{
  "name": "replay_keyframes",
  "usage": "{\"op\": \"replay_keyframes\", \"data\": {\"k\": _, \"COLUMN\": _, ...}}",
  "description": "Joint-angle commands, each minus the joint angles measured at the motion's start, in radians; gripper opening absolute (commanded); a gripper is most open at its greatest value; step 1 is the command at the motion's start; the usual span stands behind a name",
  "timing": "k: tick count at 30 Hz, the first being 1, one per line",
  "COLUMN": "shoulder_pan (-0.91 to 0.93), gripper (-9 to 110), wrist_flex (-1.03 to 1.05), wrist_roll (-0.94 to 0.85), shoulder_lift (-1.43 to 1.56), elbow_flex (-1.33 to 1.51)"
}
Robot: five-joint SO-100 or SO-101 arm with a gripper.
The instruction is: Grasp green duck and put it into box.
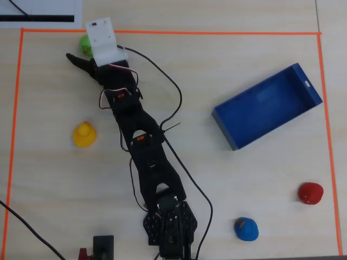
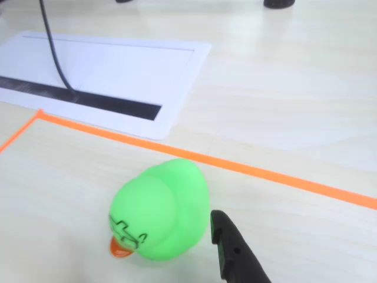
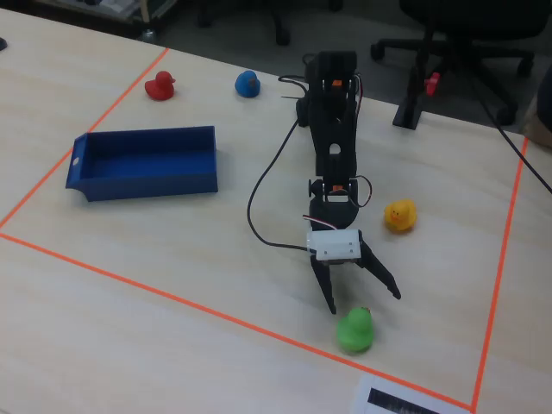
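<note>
Overhead, the arm reaches to the upper-left corner of the orange tape border (image 1: pixel 162 32); its white wrist block hides most of the green duck (image 1: pixel 84 44), and only one dark finger (image 1: pixel 78 61) shows. The blue box (image 1: pixel 267 106) sits well apart at right, the yellow duck (image 1: pixel 84 134) left of the arm. From the wrist, the green duck (image 2: pixel 159 211) stands on the table, orange beak toward the camera, one black finger (image 2: pixel 235 253) just beside it, possibly touching. From the fixed camera alone, the gripper (image 3: pixel 362 302) is plainly spread wide, the green duck (image 3: pixel 354 330) just beyond its fingertips, seemingly not pinched; the box (image 3: pixel 142 164) lies far left.
</note>
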Motion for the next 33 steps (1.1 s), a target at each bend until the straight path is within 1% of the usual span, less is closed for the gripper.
{"op": "replay_keyframes", "data": {"k": 1, "shoulder_pan": 0.011, "gripper": 47, "wrist_flex": 0.009, "wrist_roll": 0.003, "shoulder_lift": -0.012, "elbow_flex": -0.106}}
{"op": "replay_keyframes", "data": {"k": 8, "shoulder_pan": 0.012, "gripper": 47, "wrist_flex": 0.002, "wrist_roll": -0.006, "shoulder_lift": -0.055, "elbow_flex": -0.152}}
{"op": "replay_keyframes", "data": {"k": 15, "shoulder_pan": -0.014, "gripper": 42, "wrist_flex": 0.009, "wrist_roll": -0.008, "shoulder_lift": -0.107, "elbow_flex": -0.222}}
{"op": "replay_keyframes", "data": {"k": 29, "shoulder_pan": -0.014, "gripper": 40, "wrist_flex": 0.031, "wrist_roll": -0.018, "shoulder_lift": -0.164, "elbow_flex": -0.284}}
{"op": "replay_keyframes", "data": {"k": 30, "shoulder_pan": -0.014, "gripper": 39, "wrist_flex": 0.031, "wrist_roll": -0.021, "shoulder_lift": -0.167, "elbow_flex": -0.288}}
{"op": "replay_keyframes", "data": {"k": 31, "shoulder_pan": -0.014, "gripper": 36, "wrist_flex": 0.031, "wrist_roll": -0.032, "shoulder_lift": -0.169, "elbow_flex": -0.29}}
{"op": "replay_keyframes", "data": {"k": 33, "shoulder_pan": -0.017, "gripper": 23, "wrist_flex": 0.015, "wrist_roll": -0.077, "shoulder_lift": -0.173, "elbow_flex": -0.284}}
